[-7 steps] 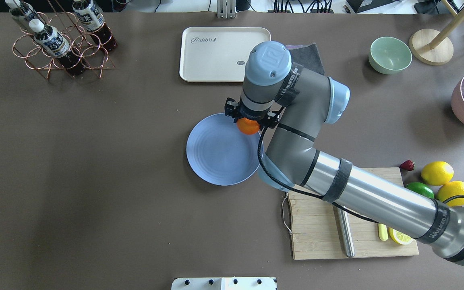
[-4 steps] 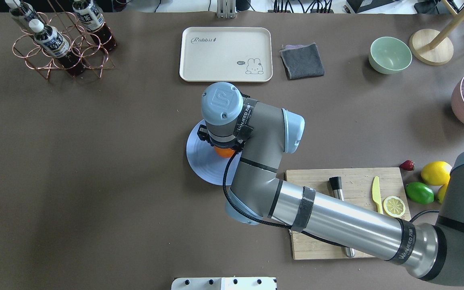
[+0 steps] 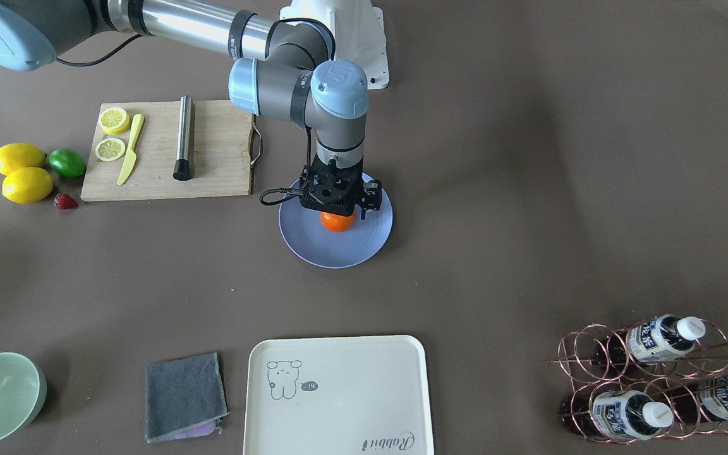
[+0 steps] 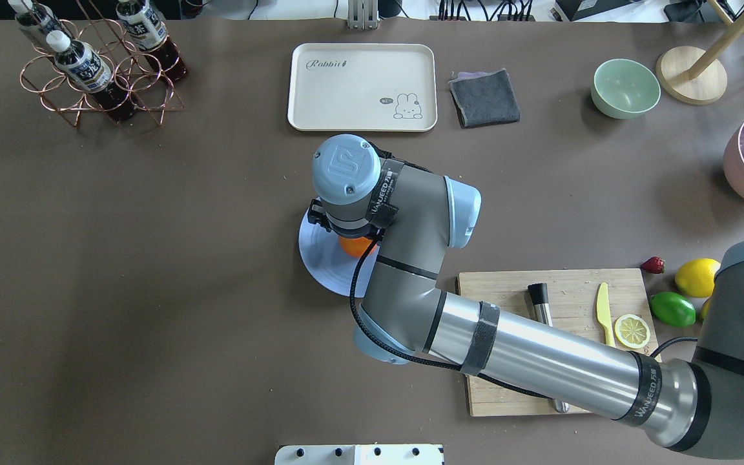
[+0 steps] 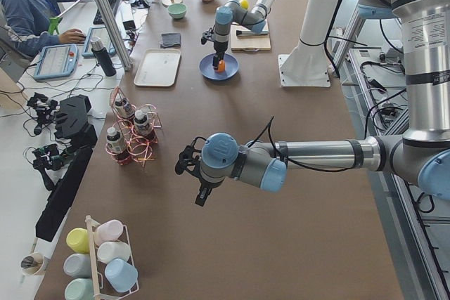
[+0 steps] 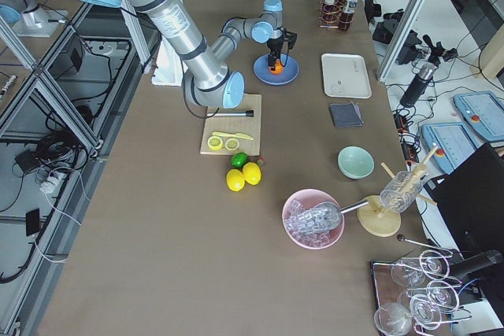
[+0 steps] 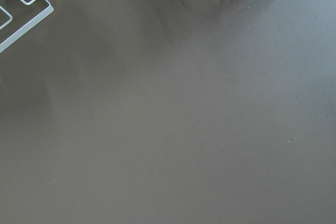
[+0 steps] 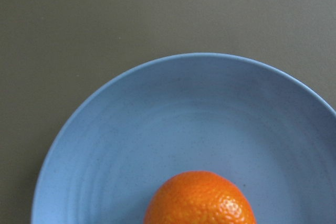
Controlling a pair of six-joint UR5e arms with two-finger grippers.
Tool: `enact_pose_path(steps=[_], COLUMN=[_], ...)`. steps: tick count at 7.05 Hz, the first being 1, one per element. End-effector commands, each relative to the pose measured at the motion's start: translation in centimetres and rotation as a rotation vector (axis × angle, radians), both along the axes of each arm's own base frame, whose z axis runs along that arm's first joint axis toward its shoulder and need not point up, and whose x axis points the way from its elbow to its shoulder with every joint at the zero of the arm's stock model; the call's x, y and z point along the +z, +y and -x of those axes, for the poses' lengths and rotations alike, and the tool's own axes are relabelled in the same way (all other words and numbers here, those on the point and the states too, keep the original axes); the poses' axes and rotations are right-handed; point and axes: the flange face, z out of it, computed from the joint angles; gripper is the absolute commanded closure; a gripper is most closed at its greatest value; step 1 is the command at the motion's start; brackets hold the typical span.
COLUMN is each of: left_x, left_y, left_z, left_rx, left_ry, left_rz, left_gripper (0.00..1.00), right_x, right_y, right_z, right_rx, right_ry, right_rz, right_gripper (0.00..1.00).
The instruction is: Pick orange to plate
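Note:
The orange (image 3: pixel 337 222) sits on the middle of the blue-lavender plate (image 3: pixel 339 254), directly under my right gripper (image 3: pixel 338 211). That gripper points straight down and is open just above the orange; its wrist hides the fingers from above. In the right wrist view the orange (image 8: pixel 199 201) fills the bottom centre with the plate (image 8: pixel 157 119) just beneath it. From overhead only a sliver of the orange (image 4: pixel 354 246) and the plate's left part (image 4: pixel 320 258) show. My left gripper (image 5: pixel 188 167) hovers over bare table far from the plate; I cannot tell whether it is open or shut.
A cream tray (image 4: pixel 362 87) and grey cloth (image 4: pixel 484 97) lie beyond the plate. A cutting board (image 4: pixel 501 290) with knife, lemon slice and metal rod is under the right arm. Lemons (image 4: pixel 697 276), a lime (image 4: pixel 672 309), a mint bowl (image 4: pixel 625 88) and a bottle rack (image 4: pixel 97 71) stand further off.
The right arm has swung left from the plate's far right rim to over its middle with the orange, then edged slightly further and lower.

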Motion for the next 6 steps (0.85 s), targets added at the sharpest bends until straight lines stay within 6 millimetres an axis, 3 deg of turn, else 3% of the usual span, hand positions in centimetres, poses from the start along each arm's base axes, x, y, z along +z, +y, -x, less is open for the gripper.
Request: enact_pose_path(steps=[1,2,4,5,6], left_x=[1.4,2.9,3.2,3.3,3.2], left_y=[0.1,0.4,-0.2,-0.2,-0.3], left_z=[0.0,0.1,0.0,-0.2,-0.6], left_rx=[-0.002,0.002,0.003,0.010,0.019], left_ry=[-0.001,-0.003,-0.015,-0.015,-0.014], left_rz=[0.032,0.051,0.064,0.066,0.064], left_gripper=[0.01,0.01,0.01,0.01,0.01], right_x=[-3.6,-3.7,5.5,11.1,16.2], right_y=[-3.2,-5.0,-7.7,-8.0,-8.2], right_z=[-8.6,-13.6,-24.9,-32.5,-38.7], right_rx=[-0.078,-0.107,-0.251,-0.310,-0.373], right_ry=[-0.025,-0.013,0.028,0.020,0.022], right_rz=[-0.010,-0.011,-0.155,-0.180,-0.221], right_gripper=[0.00,0.00,0.00,0.00,0.00])
